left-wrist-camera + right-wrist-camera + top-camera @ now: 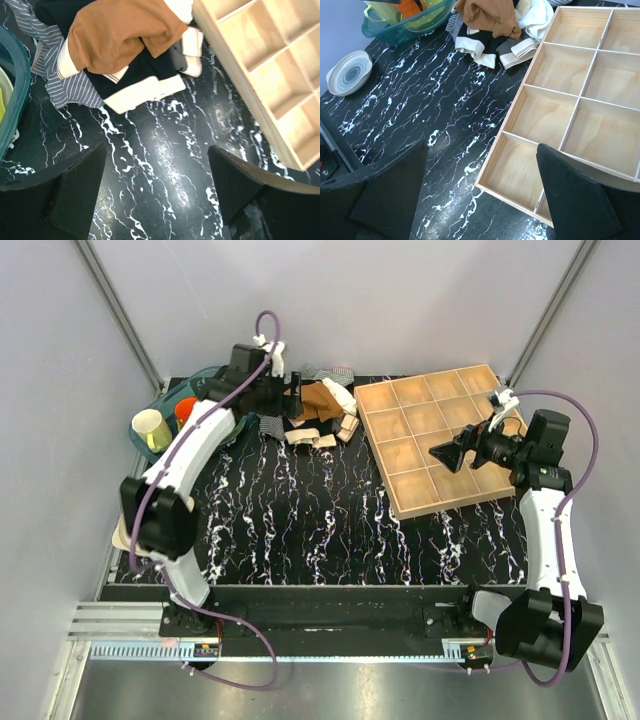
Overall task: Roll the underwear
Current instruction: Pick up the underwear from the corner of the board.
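**Item 1.** Rust-brown soft fabric underwear with a pale beige waistband (320,400) (120,35) (487,17): unrolled and crumpled on top of the clothing heap at the far side of the table, just left of the tray's far-left corner.

**Item 2.** Black garment with a beige band (135,80): under the underwear, with its band towards the near side.

**Item 3.** Blue-and-white striped cloth (65,90): at the bottom of the heap, spreading out to the left.

**Item 4.** Left gripper (285,395) (156,155): fingers spread wide and grasping nothing. It hangs above bare table just near of the heap and touches no garment.

**Item 5.** Right gripper (440,453) (480,150): fingers released and fully apart, holding nothing. It hangs over the tray's left portion.

**Item 6.** Pale wooden tray divided into square compartments (420,420) (260,65) (580,100): on the right half of the table. The compartments in view are bare.

**Item 7.** Black white-veined marble-pattern table top (300,520).

**Item 8.** Teal translucent plastic basin (170,400) (395,27): at the far left, holding a yellow-green cup (150,430) and an orange one (185,410).

**Item 9.** White-and-grey round plate (349,72): at the left edge of the table.
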You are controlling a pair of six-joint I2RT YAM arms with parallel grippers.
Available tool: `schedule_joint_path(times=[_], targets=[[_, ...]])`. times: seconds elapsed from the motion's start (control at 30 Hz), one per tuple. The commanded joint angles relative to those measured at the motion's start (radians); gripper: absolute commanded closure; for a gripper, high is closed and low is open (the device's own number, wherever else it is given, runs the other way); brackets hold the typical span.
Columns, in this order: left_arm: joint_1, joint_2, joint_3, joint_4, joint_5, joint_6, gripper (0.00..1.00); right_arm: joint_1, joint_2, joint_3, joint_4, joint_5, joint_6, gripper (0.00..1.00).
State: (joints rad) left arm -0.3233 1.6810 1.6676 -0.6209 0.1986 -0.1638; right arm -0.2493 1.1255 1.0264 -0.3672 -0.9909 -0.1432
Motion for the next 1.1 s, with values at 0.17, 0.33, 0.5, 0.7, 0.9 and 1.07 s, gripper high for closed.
schedule_joint_path(times=[0.17, 0.33, 0.5, 0.7, 0.9, 1.07], targets=[[-0.011, 0.494, 0.561, -0.305, -0.233, 0.095, 0.28, 0.056, 0.007, -0.002, -0.030, -0.045, -0.091, 0.00], [-0.008, 0.603, 0.643, -0.304, -0.312, 0.124, 0.37, 0.084, 0.020, 0.000, -0.042, -0.034, -0.114, 0.00], [-0.005, 0.631, 0.636, -0.258, -0.370, 0.158, 0.44, 0.097, 0.034, 0.003, -0.052, -0.032, -0.122, 0.00], [-0.005, 0.646, 0.649, -0.197, -0.389, 0.211, 0.45, 0.100, 0.048, 0.003, -0.052, -0.025, -0.124, 0.00], [-0.005, 0.687, 0.687, -0.140, -0.381, 0.239, 0.46, 0.100, 0.063, 0.001, -0.055, -0.015, -0.124, 0.00], [-0.005, 0.723, 0.698, -0.111, -0.383, 0.250, 0.53, 0.100, 0.068, 0.003, -0.056, -0.009, -0.125, 0.00]])
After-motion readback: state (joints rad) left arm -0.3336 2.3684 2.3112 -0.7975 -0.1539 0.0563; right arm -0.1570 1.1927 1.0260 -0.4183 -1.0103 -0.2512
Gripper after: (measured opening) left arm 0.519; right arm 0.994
